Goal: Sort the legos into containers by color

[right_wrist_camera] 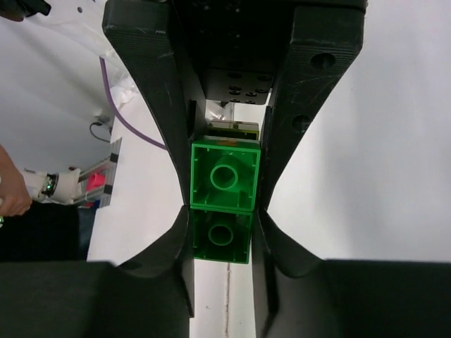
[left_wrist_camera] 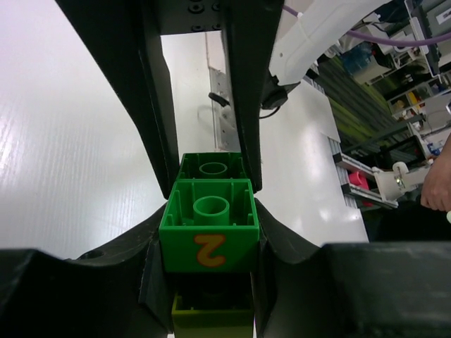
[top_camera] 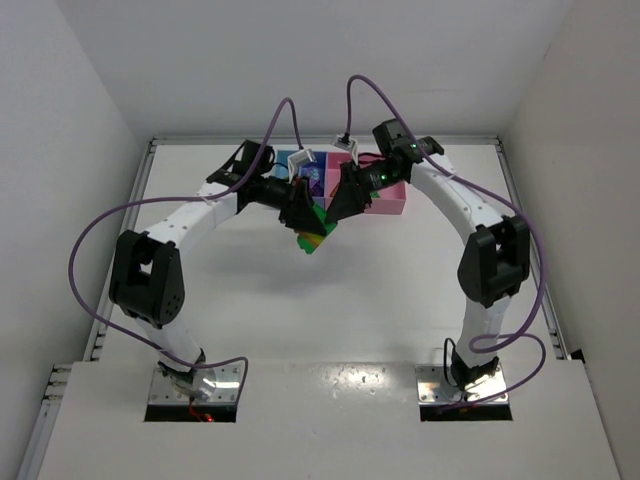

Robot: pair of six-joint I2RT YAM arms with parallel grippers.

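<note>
The lego clump point(top_camera: 315, 240) hangs in the air, just in front of the bins point(top_camera: 392, 207). The left gripper point(top_camera: 302, 222) pinches it around the middle and the right gripper point(top_camera: 331, 216) pinches one end, both closed tight on it. The clump's long side runs from one gripper to the other, so I think they must pull straight apart.
</note>
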